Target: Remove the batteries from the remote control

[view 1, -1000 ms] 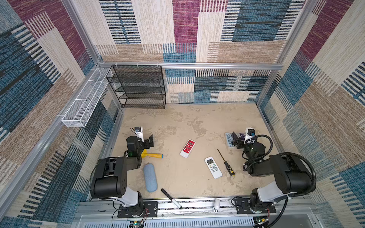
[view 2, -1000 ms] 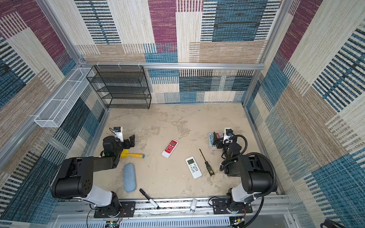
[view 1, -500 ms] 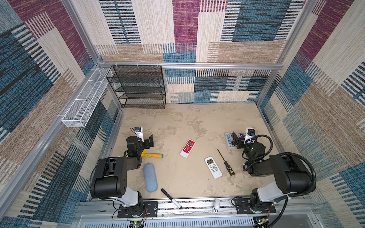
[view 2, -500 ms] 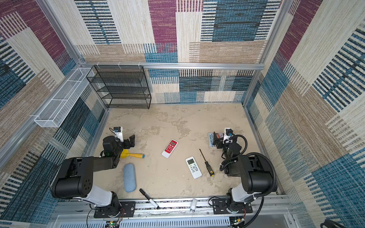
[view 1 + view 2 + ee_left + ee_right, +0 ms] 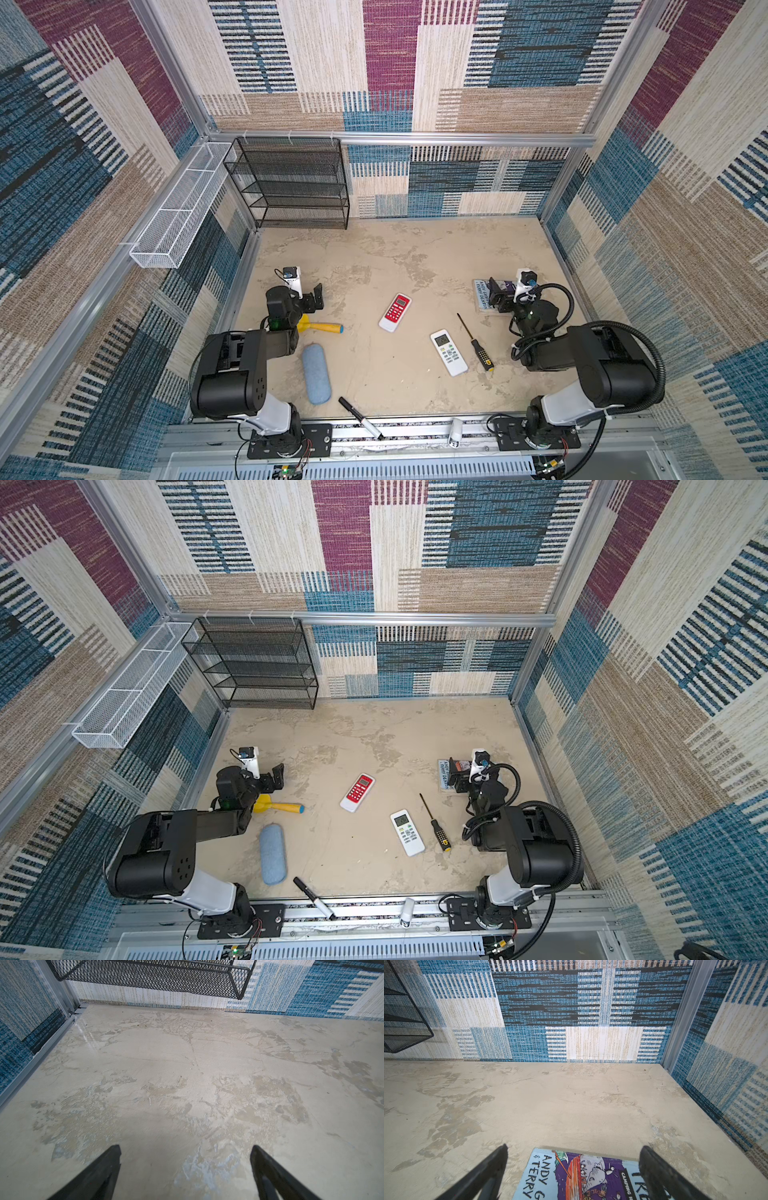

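Mottled beige tabletop (image 5: 415, 257); flat oblong red remote (image 5: 395, 312)

Saw a black mesh shelf (image 5: 291, 183) against the back wall at the far left corner of the desk (image 5: 436, 253), and a white wire basket (image 5: 178, 208) fixed to the left wall. Found a yellow handle with a blue end (image 5: 322, 327) lying near the left side, a blue oblong case (image 5: 316, 373) just nearer the front. Spotted a black marker (image 5: 359, 417) at the front edge, a black-and-yellow screwdriver (image 5: 476, 343) right of centre, and an illustrated book (image 5: 577, 1176) flat near the right wall.
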`<state>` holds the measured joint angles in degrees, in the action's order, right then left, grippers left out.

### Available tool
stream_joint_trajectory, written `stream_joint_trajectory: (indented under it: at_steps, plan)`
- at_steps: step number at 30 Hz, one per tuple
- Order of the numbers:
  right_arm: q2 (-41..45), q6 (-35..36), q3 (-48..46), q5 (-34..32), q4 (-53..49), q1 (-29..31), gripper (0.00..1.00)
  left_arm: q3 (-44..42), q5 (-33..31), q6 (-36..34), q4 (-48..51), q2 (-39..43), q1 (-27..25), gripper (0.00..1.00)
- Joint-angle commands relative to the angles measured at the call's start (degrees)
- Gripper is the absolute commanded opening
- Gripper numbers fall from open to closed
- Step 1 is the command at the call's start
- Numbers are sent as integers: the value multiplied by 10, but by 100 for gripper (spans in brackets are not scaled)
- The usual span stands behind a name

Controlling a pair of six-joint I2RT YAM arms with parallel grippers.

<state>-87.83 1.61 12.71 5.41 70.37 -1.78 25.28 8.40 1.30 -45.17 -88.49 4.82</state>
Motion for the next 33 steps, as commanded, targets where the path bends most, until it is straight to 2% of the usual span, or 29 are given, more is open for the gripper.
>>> stream_joint_trajectory:
  at_steps: [1, 14, 17, 21, 23, 26, 29, 33]
  plan:
    - [1, 0, 3, -4, 13, 0, 100, 2, 7, -12, -1, -1, 0, 99]
    - [4, 0, -1, -3, 17, 1, 100, -1, 8, -12, -5, 2, 0, 99]
    - [21, -6, 8, -19, -10, 1, 100, 9, -32, -3, 32, 28, -5, 99]
    - [72, -15, 45, -23, -128, 1, 100, 79, -67, 16, 222, 85, -8, 95]
    - [98, -25, 67, -15, -200, 1, 100, 123, -81, 45, 314, 95, -10, 96]
    - [129, -63, 96, -23, -297, 2, 100, 161, -83, 86, 394, 98, -22, 99]
    - [149, -109, 129, -39, -402, 4, 100, 174, -91, 121, 433, 102, -55, 99]
    - [162, -146, 179, -61, -537, 29, 100, 210, -128, 112, 516, 98, -141, 99]
